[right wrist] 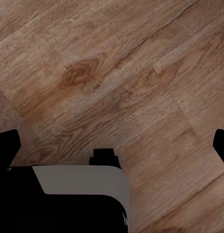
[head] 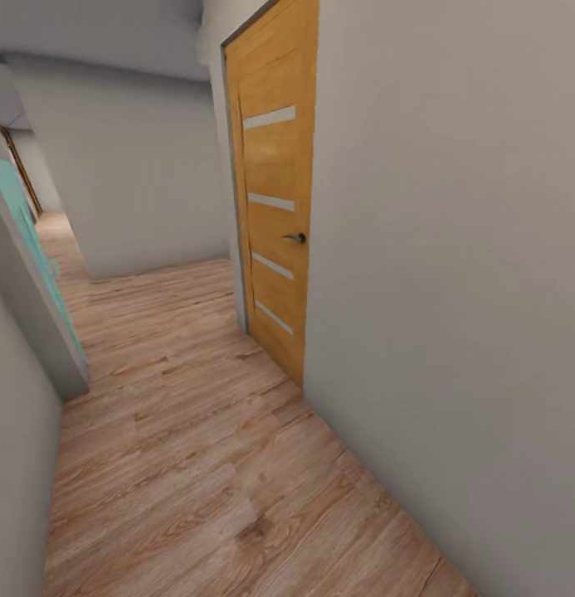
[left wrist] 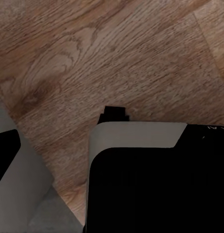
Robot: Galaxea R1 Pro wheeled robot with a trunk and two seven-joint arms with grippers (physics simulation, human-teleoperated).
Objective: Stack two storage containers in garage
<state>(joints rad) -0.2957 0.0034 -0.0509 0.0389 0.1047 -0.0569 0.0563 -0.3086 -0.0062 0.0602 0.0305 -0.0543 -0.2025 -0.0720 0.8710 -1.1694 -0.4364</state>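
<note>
**Hallway of wood planks and plain walls**

Nearest the head camera lies a wood-plank floor (head: 196,464): light brown boards with wavy grain and dark knots, laid on the diagonal and running back along a narrow corridor. A smooth, matte grey-white wall (head: 453,290) closes it in on the right. Set in that wall is a honey-coloured wooden door (head: 275,199), tall and flat-faced, with four pale horizontal strips across it and a small dark lever handle (head: 295,238). On the left, a grey wall edge carries a turquoise panel (head: 34,249) that slants away. Farther back, another plain pale wall (head: 129,182) crosses the corridor, and the planks bend off to its left.

Both wrist cameras look straight down on the same grained boards. In the left wrist view, a black, round-cornered block with a light grey band, part of the robot (left wrist: 141,165), covers the lower picture. A like black-and-grey part (right wrist: 78,194) fills the lower right wrist view. The right gripper's fingers are spread; I cannot tell whether the left gripper's fingers are spread or pressed together
</note>
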